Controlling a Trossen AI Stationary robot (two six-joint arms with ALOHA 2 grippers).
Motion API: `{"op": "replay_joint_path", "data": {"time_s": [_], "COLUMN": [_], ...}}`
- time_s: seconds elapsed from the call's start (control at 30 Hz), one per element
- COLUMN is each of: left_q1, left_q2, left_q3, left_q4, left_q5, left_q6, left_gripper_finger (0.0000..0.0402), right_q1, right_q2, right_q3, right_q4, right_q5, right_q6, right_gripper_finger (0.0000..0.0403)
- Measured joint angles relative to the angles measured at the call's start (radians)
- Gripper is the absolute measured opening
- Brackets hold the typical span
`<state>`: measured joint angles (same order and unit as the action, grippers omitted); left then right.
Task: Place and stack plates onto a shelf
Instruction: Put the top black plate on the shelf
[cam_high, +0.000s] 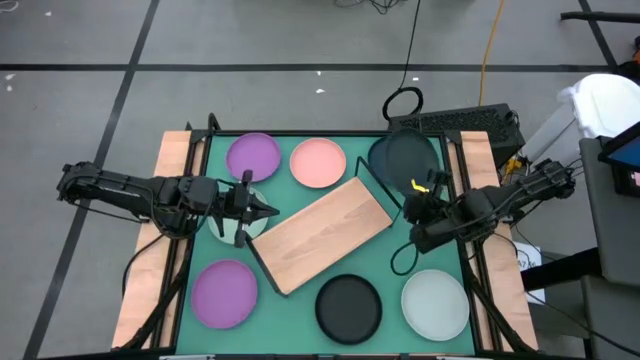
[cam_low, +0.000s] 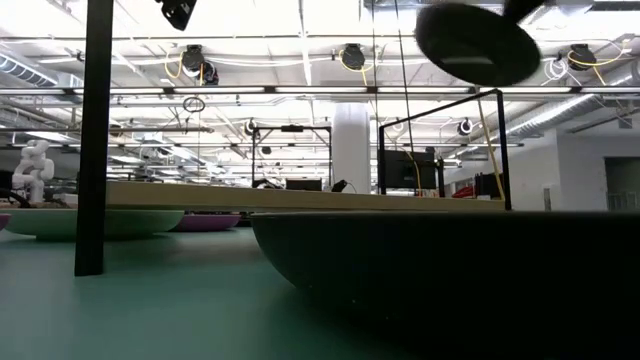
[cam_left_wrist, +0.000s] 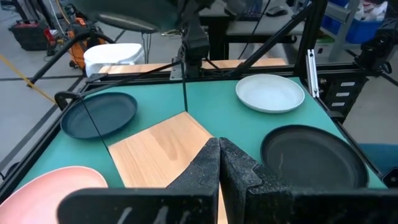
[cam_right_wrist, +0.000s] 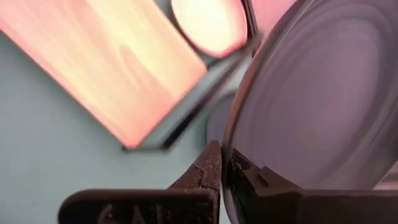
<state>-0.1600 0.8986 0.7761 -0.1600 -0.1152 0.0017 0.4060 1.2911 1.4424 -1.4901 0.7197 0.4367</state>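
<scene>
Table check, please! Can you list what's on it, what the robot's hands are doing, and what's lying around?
Surface: green tabletop, with the wooden shelf lying slantwise in the middle.
Job's things: two purple plates, pink plate, black plate and pale mint plate on the table; none on the shelf.
Clutter: nothing seen.
Grippers: right gripper shut on the dark teal plate, held in the air; left gripper shut, empty, beside the shelf.
Cables: black cable loop and yellow cable on the floor.
Surroundings: grey floor.

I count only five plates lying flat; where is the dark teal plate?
In the high view, the dark teal plate is lifted at the table's far right, beside the pink plate, gripped by the right gripper.
</scene>
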Motion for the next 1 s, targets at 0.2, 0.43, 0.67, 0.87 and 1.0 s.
{"op": "replay_joint_path", "data": {"time_s": [0.2, 0.43, 0.67, 0.87, 1.0], "left_q1": [0.0, 0.0, 0.0, 0.0, 0.0], "left_q2": [0.0, 0.0, 0.0, 0.0, 0.0], "left_q3": [0.0, 0.0, 0.0, 0.0, 0.0], "left_q4": [-0.004, -0.021, -0.03, -0.03, -0.03], "left_q5": [0.0, 0.0, 0.0, 0.0, 0.0], "left_q6": [-0.03, -0.05, -0.051, -0.047, -0.046], "left_gripper_finger": [0.0003, 0.0003, 0.0003, 0.0003, 0.0003], "right_q1": [-0.026, -0.038, -0.038, -0.038, -0.038], "right_q2": [0.087, 0.174, 0.23, 0.246, 0.247], "right_q3": [0.107, 0.183, 0.247, 0.26, 0.26], "right_q4": [0.164, 0.286, 0.335, 0.369, 0.388], "right_q5": [0.018, 0.014, 0.009, -0.068, -0.091], "right_q6": [-0.266, -0.46, -0.535, -0.555, -0.558], "right_gripper_finger": [0.0, 0.0, 0.0, 0.0, 0.0]}}
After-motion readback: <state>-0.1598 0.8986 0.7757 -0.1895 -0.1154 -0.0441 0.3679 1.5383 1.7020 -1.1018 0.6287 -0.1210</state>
